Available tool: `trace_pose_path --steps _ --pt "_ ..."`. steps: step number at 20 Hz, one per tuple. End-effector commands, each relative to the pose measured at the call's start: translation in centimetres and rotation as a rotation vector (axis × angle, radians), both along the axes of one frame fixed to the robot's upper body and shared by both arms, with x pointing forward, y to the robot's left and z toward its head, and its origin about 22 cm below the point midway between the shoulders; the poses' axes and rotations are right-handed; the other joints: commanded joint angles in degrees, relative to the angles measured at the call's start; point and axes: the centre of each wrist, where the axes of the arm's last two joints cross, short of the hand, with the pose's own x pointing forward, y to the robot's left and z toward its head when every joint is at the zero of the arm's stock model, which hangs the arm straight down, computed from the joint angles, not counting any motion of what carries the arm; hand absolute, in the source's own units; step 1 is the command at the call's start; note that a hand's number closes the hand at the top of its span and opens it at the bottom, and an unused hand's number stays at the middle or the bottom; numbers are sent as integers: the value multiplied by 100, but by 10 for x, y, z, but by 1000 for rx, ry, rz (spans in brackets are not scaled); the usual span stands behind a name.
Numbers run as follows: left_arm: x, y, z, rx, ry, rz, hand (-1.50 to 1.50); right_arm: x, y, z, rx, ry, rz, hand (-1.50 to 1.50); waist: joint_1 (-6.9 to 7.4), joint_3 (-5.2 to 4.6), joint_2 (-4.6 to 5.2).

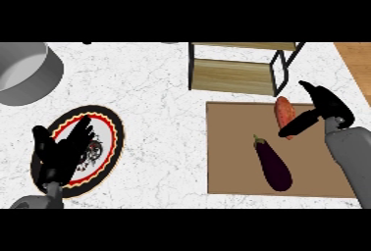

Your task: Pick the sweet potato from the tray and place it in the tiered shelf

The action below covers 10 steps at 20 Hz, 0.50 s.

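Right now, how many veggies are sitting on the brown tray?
2. The orange sweet potato lies at the tray's far right corner, partly behind the right hand. The purple eggplant lies nearer, toward the middle. The hand may hide something small.

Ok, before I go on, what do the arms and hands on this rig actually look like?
Both forearms are plain grey, rounded and smooth, with no cables, sleeves or markings showing. Each ends in a black hand of slim fingers and a thumb: the left hand at the view's lower left, the right hand at its right.
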Motion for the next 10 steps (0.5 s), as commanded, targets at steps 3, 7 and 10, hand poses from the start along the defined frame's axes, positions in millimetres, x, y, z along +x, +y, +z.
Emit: trace_pose_path --steps 3,7,10 --pt "5 -10 -14 1 51 16 0 8 -17 -16 -65 26 -21 -150 -3 -42 40" --pt "5 12 0 1 55 -1 0 16 -23 -17 -76 -8 -32 -150 13 -41 39" --pt "20 -9 4 -19 42 14 0 19 3 -31 -53 -49 -26 -150 -4 -41 35"
